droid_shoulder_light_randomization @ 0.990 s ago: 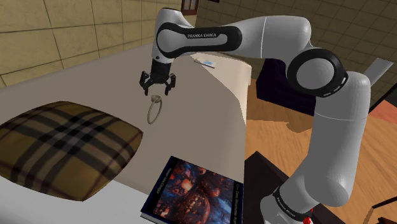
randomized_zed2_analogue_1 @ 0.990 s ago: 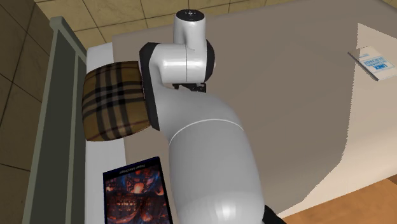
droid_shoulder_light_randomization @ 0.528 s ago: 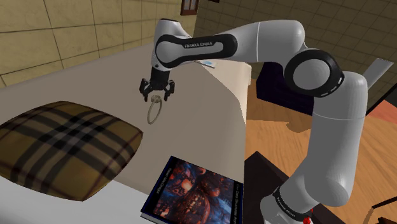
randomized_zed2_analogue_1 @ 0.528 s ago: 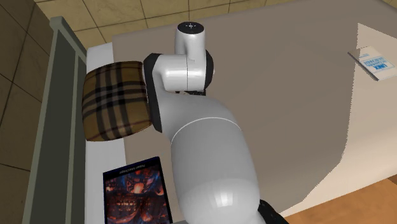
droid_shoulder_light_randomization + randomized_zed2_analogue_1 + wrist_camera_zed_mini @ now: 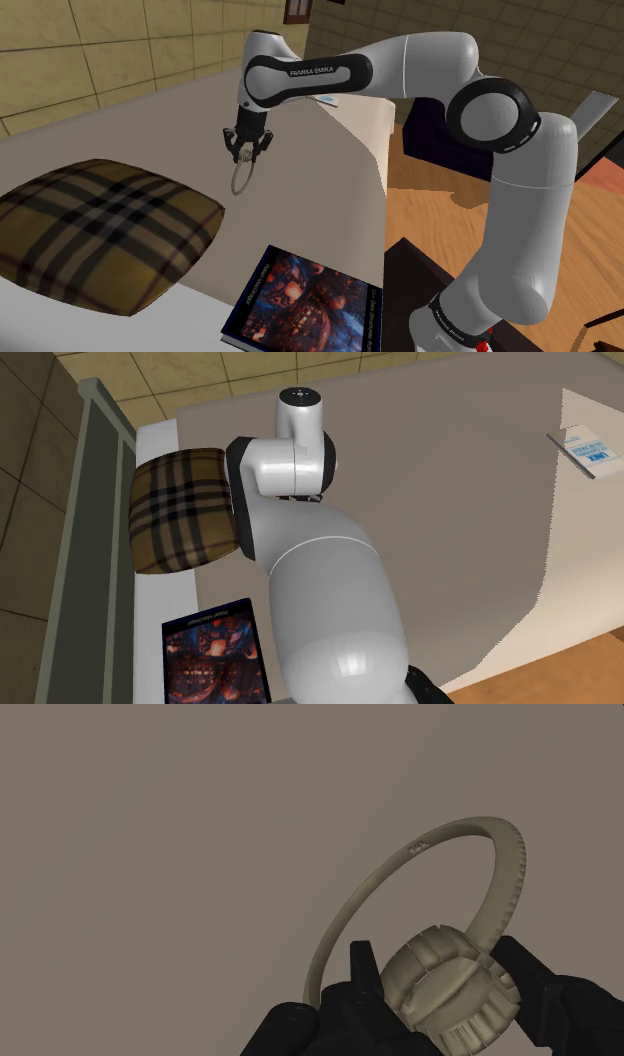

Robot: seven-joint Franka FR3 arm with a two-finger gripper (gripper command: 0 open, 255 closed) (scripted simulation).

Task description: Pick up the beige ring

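- Bed [image 5: 130, 130]: a smooth, flat, matt grey-beige cover with no weave showing. The ring [image 5: 445, 989] lay on it in the shoulder view, just beyond the pillow's far corner. We judged the lift not yet done.
- Arm [image 5: 420, 60]: glossy white rounded shells with dark joints, reaching out over the bed with the hand pointing down at the ring. We took the approach as finished.
- Pillow [image 5: 100, 230]: plump and soft-looking, with a brown, tan and black check. It sat near the ring but apart from it.
- Book [image 5: 310, 305]: flat and rectangular, with a glossy dark cover printed in red and blue. It lay at the bed's near edge, well apart from the ring.
- Gripper [image 5: 247, 150]: matt black and nearly closed. In the wrist view its fingers [image 5: 362, 969] stood on either side of the ring's thick head and appeared to touch it on both sides. We read this as a grasp made, with raising left to do.
- Ring: dull beige, a thin band with fine notches along its outer edge. Its head was a chunky, ribbed, drum-shaped knob. The material was not identifiable.
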